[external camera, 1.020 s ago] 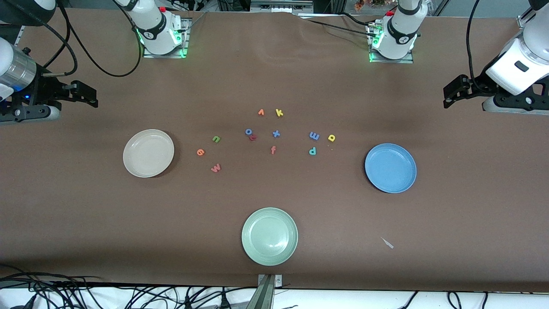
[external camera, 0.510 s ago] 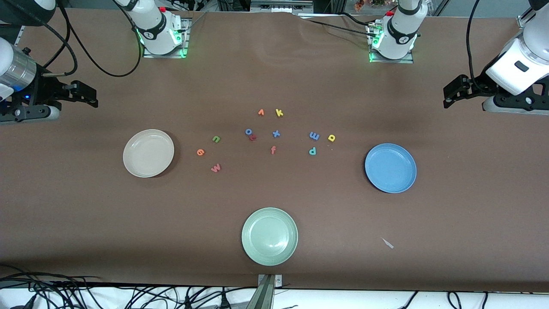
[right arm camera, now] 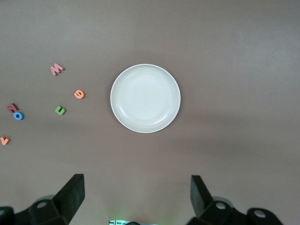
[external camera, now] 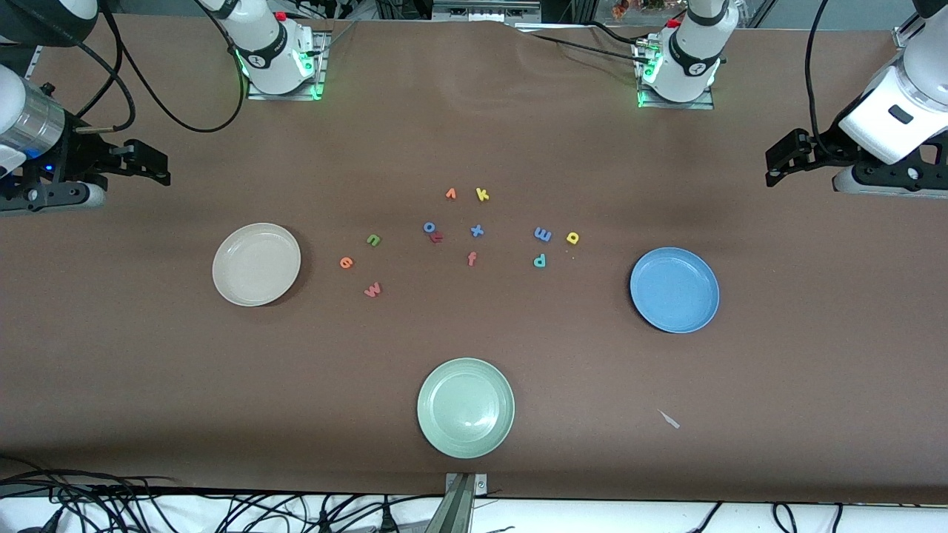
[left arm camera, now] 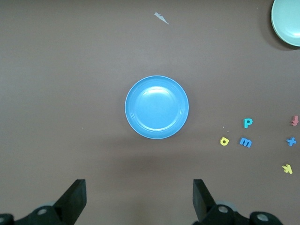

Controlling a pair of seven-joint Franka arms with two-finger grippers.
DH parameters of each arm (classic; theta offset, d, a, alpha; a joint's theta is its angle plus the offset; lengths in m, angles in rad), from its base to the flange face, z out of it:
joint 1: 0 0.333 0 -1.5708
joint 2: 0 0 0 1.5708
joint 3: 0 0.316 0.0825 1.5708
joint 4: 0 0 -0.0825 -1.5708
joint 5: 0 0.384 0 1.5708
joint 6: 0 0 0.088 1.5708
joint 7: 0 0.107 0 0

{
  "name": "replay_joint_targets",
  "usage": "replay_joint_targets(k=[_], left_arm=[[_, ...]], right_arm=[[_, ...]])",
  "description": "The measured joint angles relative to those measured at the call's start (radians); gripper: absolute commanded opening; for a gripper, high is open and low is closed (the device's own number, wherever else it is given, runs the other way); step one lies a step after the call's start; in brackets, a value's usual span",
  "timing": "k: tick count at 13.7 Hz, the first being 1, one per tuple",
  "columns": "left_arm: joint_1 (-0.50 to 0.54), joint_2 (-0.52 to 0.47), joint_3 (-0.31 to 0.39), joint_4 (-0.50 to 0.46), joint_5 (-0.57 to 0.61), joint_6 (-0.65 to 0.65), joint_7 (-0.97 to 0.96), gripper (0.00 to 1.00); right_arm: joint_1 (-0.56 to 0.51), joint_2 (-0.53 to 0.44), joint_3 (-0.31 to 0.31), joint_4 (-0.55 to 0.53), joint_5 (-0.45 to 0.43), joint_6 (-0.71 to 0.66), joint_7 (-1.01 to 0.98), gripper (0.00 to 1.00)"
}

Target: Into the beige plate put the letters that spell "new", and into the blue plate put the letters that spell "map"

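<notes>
Front view: brown table (external camera: 148,370), three plates, loose foam letters mid-table. Landmark is the pale green plate (external camera: 466,407), nearest the front camera. The beige plate (external camera: 256,264) lies farther from the camera than it, toward the right arm's end; the blue plate (external camera: 674,289) also farther, toward the left arm's end. Both are bare. Green n (external camera: 374,239), orange e (external camera: 346,262) and pinkish-red w (external camera: 372,289) sit in a loose cluster farther back than the green plate, on the beige plate's side, apart from it. Blue m (external camera: 543,234), yellow a (external camera: 572,237) and teal p (external camera: 540,260) cluster on the blue plate's side, none touching it. Between the clusters, straight back from the green plate: pinkish-red f (external camera: 472,258), blue x (external camera: 477,230), blue o (external camera: 429,226) touching red r (external camera: 437,237), then yellow k (external camera: 482,194) and orange v (external camera: 450,194) farthest. Right gripper (external camera: 152,166) waits up in the air at its end of the table, holding nothing; left gripper (external camera: 778,166) likewise at its end.

Left wrist view: left gripper (left arm camera: 138,199) jaws spread wide, nothing between, hanging over bare table beside the blue plate (left arm camera: 157,107); m (left arm camera: 245,141), a (left arm camera: 224,141), p (left arm camera: 247,123) beside it.

Right wrist view: right gripper (right arm camera: 136,197) jaws wide, holding nothing, over bare table by the beige plate (right arm camera: 145,98); n (right arm camera: 60,110), e (right arm camera: 79,94), w (right arm camera: 56,69) lie beside the plate.
</notes>
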Motion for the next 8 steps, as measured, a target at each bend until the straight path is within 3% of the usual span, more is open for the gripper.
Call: replay_joint_targets(k=[8], left_arm=[[0.0,0.0,0.0,0.0,0.0,0.0,0.0,1.0]], right_arm=[[0.0,0.0,0.0,0.0,0.0,0.002,0.0,1.0]])
